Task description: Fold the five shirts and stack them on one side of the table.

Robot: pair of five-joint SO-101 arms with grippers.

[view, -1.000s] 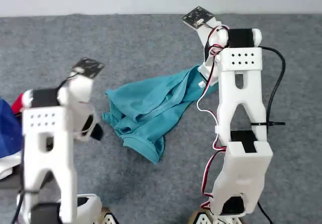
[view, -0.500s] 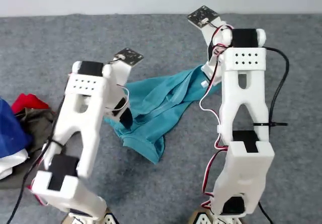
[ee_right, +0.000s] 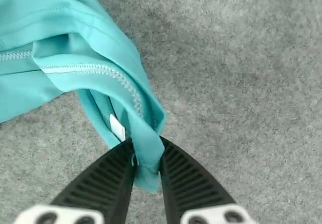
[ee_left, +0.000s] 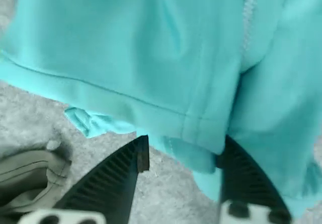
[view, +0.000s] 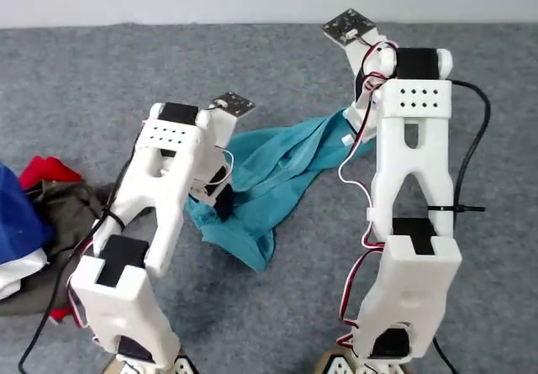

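So my right gripper [ee_right: 147,148] is pinched tight on a corner of the teal shirt [view: 269,168], which sits crumpled mid-frame on the grey table [view: 101,63] between my two arms. My left gripper [ee_left: 186,146] is spread wide, straddling the shirt's hem. The other shirts [view: 34,214] are heaped at the left edge.

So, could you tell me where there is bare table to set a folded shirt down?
The grey table is bare along the far edge behind the teal shirt and outside the right arm. Crowded: the shirt pile at the left edge.
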